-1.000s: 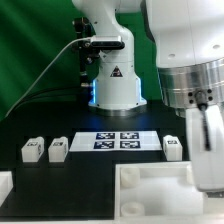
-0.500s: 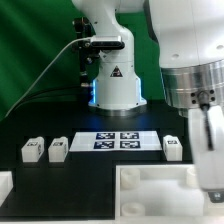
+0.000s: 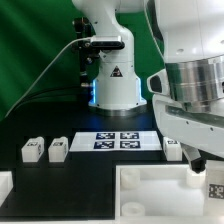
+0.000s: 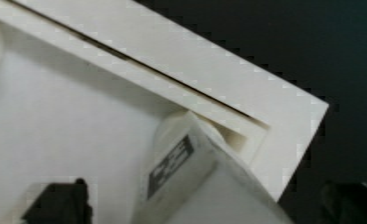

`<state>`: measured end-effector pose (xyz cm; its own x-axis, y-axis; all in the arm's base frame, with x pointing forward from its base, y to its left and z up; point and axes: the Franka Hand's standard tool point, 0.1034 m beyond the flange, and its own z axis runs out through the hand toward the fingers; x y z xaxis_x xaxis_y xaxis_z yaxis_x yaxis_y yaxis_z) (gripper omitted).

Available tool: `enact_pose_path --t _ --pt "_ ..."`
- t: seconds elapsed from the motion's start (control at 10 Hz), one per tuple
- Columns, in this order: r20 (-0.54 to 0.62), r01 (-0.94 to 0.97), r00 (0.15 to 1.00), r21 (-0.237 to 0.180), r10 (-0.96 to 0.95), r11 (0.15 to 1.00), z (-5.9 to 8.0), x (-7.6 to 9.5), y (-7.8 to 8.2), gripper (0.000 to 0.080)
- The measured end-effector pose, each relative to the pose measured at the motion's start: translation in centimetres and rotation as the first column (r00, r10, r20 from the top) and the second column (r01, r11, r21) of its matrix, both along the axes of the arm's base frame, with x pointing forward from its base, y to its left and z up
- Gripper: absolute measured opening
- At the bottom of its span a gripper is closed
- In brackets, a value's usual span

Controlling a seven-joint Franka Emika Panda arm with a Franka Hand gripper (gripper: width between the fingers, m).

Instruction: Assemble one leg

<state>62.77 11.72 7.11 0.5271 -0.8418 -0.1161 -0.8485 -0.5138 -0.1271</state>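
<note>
looking first at the exterior view, we see three legs (image 3: 31, 150) on the black table (image 3: 90, 170): two side by side toward that view's left and one (image 3: 172, 149) toward its right, just beside the marker board (image 3: 118, 141). the big white panel (image 3: 150, 188) sits at the front, and the arm's wrist hangs low over its corner on the view's right. a tagged white piece (image 3: 214, 189) shows at that edge, under the wrist, which we take for the fourth leg. the gripper itself is mostly cut off here, so we cannot tell from this view how wide it stands.

in the wrist view, the leg (image 4: 194, 160) stands upright against the panel's raised rim (image 4: 198, 85), at or in a corner of it, its tag facing the camera. one dark fingertip (image 4: 59, 200) shows low in the picture, apart from the leg; the other finger is not clear, and whether the pincer holds anything we cannot tell.

we judge the leg brought to its corner but not yet seated; fixing it is left.
</note>
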Motion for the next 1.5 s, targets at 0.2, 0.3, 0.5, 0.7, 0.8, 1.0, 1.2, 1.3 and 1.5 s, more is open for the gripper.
enact_pose_path --t 0.2,0.3,0.5,0.7,0.8,1.0,1.2,1.3,1.5 --pt "0.029 -0.433 0.898 -0.102 0.438 0.896 -0.1 0.0 0.7 0.0649" --pt "0.048 -0.548 0.829 -0.124 0.557 0.827 -0.5 0.2 0.6 0.0649" --pt "0.054 -0.588 0.8 -0.135 0.598 0.798 -0.7 0.3 0.4 0.0649" --pt "0.052 -0.569 0.814 -0.133 0.579 0.812 -0.7 0.3 0.4 0.038" --pt "0.049 -0.48 0.871 -0.121 0.488 0.869 -0.8 0.2 0.4 0.0292" --pt "0.033 -0.271 0.961 -0.097 0.275 0.958 -0.7 0.3 0.3 0.0292" --pt "-0.044 0.036 0.998 -0.057 -0.039 0.998 -0.4 0.8 -0.3 0.0292" --pt "-0.08 0.23 0.969 -0.04 -0.232 0.972 -0.3 0.9 -0.4 0.0292" --pt "-0.157 0.628 0.767 -0.01 -0.622 0.778 -0.5 0.9 -0.1 0.0292"
